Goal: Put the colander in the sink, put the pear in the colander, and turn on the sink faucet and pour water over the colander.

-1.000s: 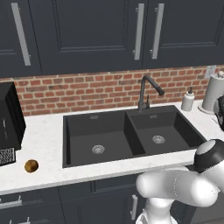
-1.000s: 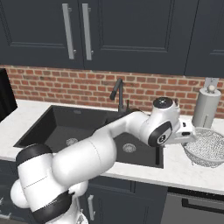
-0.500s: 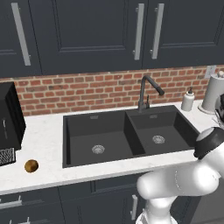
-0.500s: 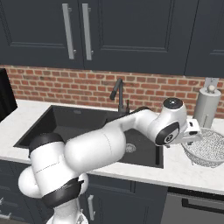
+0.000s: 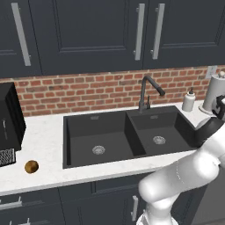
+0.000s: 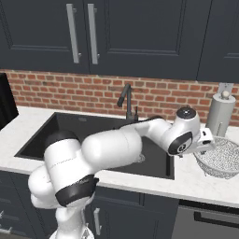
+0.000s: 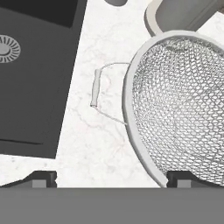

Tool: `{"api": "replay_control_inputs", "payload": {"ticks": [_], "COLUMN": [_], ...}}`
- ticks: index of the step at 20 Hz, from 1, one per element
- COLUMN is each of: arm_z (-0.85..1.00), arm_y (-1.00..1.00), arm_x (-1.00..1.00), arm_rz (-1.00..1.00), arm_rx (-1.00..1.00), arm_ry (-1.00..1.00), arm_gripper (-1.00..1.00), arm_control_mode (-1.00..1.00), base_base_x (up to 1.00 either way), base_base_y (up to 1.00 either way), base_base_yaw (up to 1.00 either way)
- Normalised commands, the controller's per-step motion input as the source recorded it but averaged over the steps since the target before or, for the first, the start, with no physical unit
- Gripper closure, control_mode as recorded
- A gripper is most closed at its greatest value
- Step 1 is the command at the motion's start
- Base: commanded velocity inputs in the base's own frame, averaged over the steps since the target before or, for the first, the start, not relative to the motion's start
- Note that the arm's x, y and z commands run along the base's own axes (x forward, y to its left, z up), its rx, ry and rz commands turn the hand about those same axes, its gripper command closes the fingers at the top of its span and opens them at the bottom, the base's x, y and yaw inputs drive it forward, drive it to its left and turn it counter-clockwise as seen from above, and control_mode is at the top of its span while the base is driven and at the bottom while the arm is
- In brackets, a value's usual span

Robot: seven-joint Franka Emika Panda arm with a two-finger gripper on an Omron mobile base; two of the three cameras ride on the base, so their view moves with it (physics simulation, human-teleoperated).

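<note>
Tool (image 7: pixel 111 177) fully open, holding nothing, poised above the near-left rim of the colander (image 7: pixel 183 105) and its wire handle (image 7: pixel 98 94). Colander resting on the desk (image 7: pixel 100 144) right of the sink (image 6: pixel 98 135), beside the paper-towel roll (image 6: pixel 219 114). Step in hand: reaching for the colander; next, lower and close on rim or handle. Pear (image 5: pixel 31 166) far left on the desk; faucet (image 5: pixel 147 90) untouched. Compared with a second earlier: arm extended farther right, closer to the colander.
</note>
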Motion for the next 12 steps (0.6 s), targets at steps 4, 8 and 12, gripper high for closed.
{"api": "replay_control_inputs", "payload": {"ticks": [4,8,12], "arm_z": [-0.26,-0.17,-0.09], "arm_y": [-0.18,-0.27,-0.37], "arm_x": [0.29,0.27,0.17], "arm_rz": [0.02,0.01,0.01], "arm_rx": [0.00,0.00,0.02], "arm_ry": [0.00,0.01,0.00], "arm_gripper": [-1.00,-1.00,-1.00], "arm_control_mode": [-1.00,-1.00,-1.00], "base_base_x": [0.00,0.00,0.00], "base_base_y": [0.00,0.00,0.00], "base_base_yaw": [0.00,0.00,0.00]}}
